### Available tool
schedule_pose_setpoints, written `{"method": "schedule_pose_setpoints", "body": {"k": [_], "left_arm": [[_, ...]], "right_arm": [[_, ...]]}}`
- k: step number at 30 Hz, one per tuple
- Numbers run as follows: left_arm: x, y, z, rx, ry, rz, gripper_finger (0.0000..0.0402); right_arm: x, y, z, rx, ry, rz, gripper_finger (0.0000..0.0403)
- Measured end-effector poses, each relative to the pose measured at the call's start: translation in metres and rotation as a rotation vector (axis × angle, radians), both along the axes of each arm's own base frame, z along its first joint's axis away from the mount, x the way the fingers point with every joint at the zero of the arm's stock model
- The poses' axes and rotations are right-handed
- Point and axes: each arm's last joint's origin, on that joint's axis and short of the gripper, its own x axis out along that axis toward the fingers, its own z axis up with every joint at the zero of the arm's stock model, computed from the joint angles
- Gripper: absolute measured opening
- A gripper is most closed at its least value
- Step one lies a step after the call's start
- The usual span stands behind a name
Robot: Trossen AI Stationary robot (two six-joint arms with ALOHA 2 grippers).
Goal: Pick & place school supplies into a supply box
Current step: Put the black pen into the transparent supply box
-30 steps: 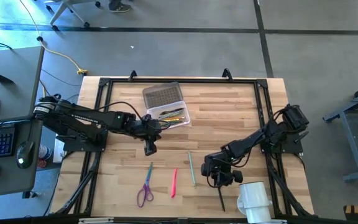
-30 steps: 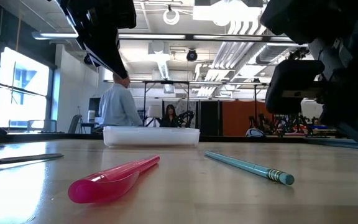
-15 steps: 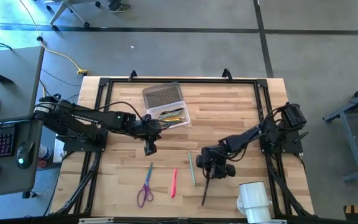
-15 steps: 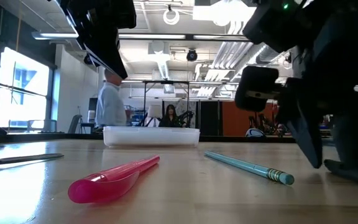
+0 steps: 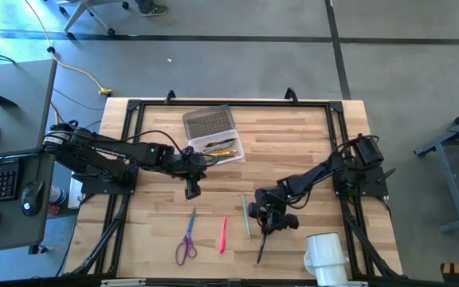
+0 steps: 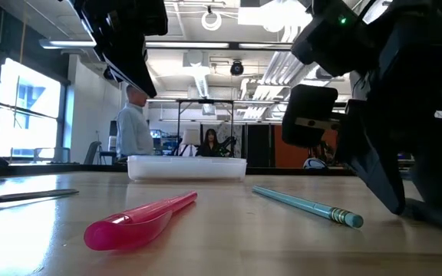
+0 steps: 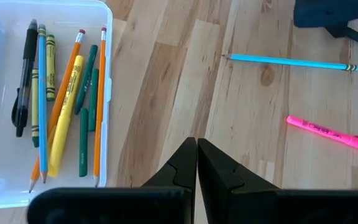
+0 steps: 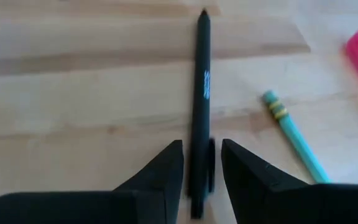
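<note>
The clear supply box (image 5: 234, 154) sits far of centre and holds several pens and pencils (image 7: 61, 106). My left gripper (image 5: 192, 191) hovers shut just near of the box (image 7: 107, 93), touching nothing. My right gripper (image 5: 266, 226) is low at the near right, part open around a black pen (image 5: 260, 251). A blue pencil (image 5: 245, 217), a pink highlighter (image 5: 223, 233) and purple-handled scissors (image 5: 186, 241) lie flat on the table to its left. In the low view the highlighter (image 6: 140, 221) and the pencil (image 6: 305, 205) lie in front of the box (image 6: 186, 166). My right gripper (image 8: 202, 144) has the black pen between its two fingers near the clip end (image 8: 199, 163). The fingers (image 8: 169, 168) come from above and stand across the pen. The pen's long free end (image 8: 202, 56) points to the near edge and stays at table level (image 6: 440, 221); whether it is lifted I cannot tell.
A flat grey textured rectangle (image 5: 205, 122) lies against the box's far side. A white mug (image 5: 325, 255) stands at the near right edge, close to my right gripper. A black frame runs round the table (image 5: 309, 127). People stand in the room beyond the table (image 6: 133, 126).
My right gripper has moved toward the table's left, closer to the blue pencil. The black pen has gone along with it, and its free end has swung toward the left. My left arm has kept still.
</note>
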Motion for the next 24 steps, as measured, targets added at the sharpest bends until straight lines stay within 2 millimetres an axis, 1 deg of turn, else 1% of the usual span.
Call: {"method": "schedule_pose_setpoints", "body": {"k": [5,12,15,19,20,21,24], "left_arm": [[0.000,0.000,0.000,-0.002,0.001,-0.002,0.0050],[0.000,0.000,0.000,-0.001,0.003,-0.002,0.0050],[0.000,0.000,0.000,0.006,0.004,-0.011,0.0050],[0.000,0.000,0.000,0.026,0.006,-0.035,0.0050],[0.000,0.000,0.000,0.030,0.006,-0.040,0.0050],[0.000,0.000,0.000,0.033,0.006,-0.042,0.0050],[0.000,0.000,0.000,0.035,0.006,-0.041,0.0050]], "right_arm": [[0.004,0.002,-0.011,0.037,-0.022,0.021,0.0099],[0.006,0.003,-0.025,0.065,0.025,0.012,0.0095],[0.005,0.003,-0.029,0.072,0.035,0.026,0.0074],[0.005,0.003,-0.030,0.070,0.037,0.028,0.0021],[0.005,0.002,-0.030,0.070,0.036,0.025,0.0014],[0.005,0.001,-0.030,0.070,0.035,0.022,0.0012],[0.007,-0.005,-0.030,0.093,0.075,-0.035,0.0022]]}}
